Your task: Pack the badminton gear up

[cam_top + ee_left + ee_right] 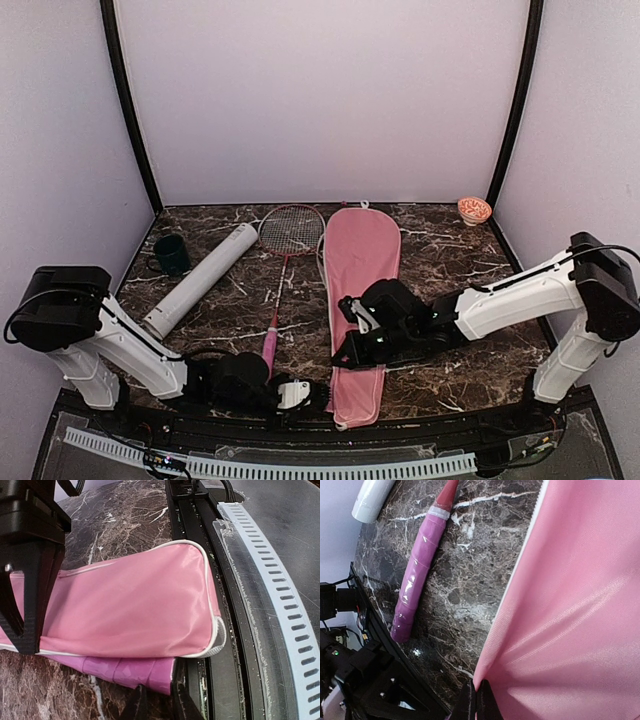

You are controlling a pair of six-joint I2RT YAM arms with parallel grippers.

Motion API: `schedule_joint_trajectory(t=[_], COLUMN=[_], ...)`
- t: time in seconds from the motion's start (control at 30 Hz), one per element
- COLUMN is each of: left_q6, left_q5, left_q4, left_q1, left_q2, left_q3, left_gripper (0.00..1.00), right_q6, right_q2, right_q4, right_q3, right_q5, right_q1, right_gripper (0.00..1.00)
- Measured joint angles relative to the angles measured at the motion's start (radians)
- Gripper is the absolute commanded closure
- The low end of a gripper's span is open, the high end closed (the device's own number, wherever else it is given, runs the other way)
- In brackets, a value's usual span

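Fingers (137, 707) of the left gripper (312, 395) are sitting at the near edge of the bench (440, 250), just left of the narrow near end of the pink cover (362, 270). Only their dark tips are showing in the left wrist view, so I cannot tell how wide they are standing or whether they are touching anything. Just beyond them a racket's glossy pink-purple handle (132, 672) is showing at the cover's white-piped end, close to the black front rail (195, 515). Whether it is lying inside the cover, under it or just beside it is unclear.

A little farther in, the right gripper (347, 352) is reaching across from the right. Its fingers (469, 705) are pinching tight on the cover's left edge, with the piped hem caught between them. The cover itself is lying lengthwise at mid-bench, its wide end pointing far.

Left of the cover and apart from it, the racket (290, 230) is lying with its pink grip near and its red-rimmed head far. Farther left, the pale grey tube (200, 280) is lying on a diagonal, its far end just beside the racket head. The dark green cup (170, 255) is standing left of the tube. The orange-patterned bowl (474, 210) is sitting in the far right corner.
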Motion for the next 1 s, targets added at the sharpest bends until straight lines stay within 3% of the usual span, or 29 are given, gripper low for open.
schedule_joint_trajectory(t=[0.3,0.73,1.0], left_q6=[-0.002,-0.002,-0.002], left_q5=[0.009,0.013,-0.014], left_q4=[0.099,0.126,0.163], left_q1=[-0.005,-0.011,-0.001], left_q2=[0.088,0.061,0.155], left_q3=[0.012,0.013,0.075], left_gripper=[0.84,0.83,0.81], right_q6=[0.069,0.103,0.082], right_q2=[-0.073,-0.039,-0.085], right_q4=[0.121,0.214,0.167], right_q3=[-0.034,-0.131,-0.125], right_q5=[-0.026,-0.034,-0.083], right_q1=[-0.005,-0.011,-0.004], right_gripper=[1.00,1.00,0.58])
